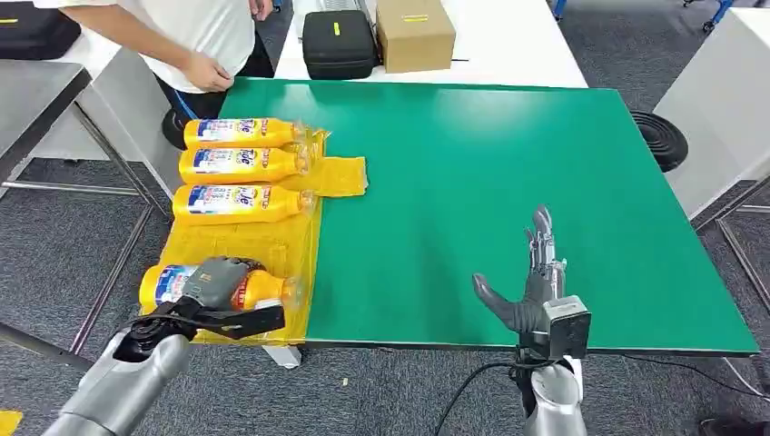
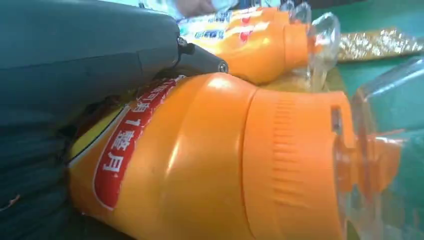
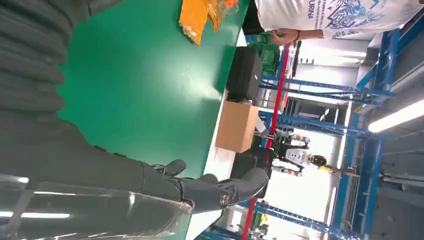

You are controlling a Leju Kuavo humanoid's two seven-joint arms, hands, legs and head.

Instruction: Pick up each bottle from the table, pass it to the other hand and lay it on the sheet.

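Observation:
Three orange bottles (image 1: 238,133), (image 1: 241,163), (image 1: 238,202) lie side by side on the yellow sheet (image 1: 272,241) along the left part of the green table (image 1: 508,163). A fourth orange bottle (image 1: 263,291) lies on the sheet's near end, and my left hand (image 1: 218,283) wraps over its body. In the left wrist view that bottle (image 2: 210,160) is close up, with a finger (image 2: 200,60) over its top. My right hand (image 1: 531,282) stands above the table's near edge with fingers spread and nothing in it; its fingers (image 3: 215,190) also appear in the right wrist view.
A person in a white shirt (image 1: 195,32) stands at the table's far left corner. A black case (image 1: 338,44) and a cardboard box (image 1: 414,34) sit on the white table behind. A loose flap of sheet (image 1: 340,174) juts onto the green.

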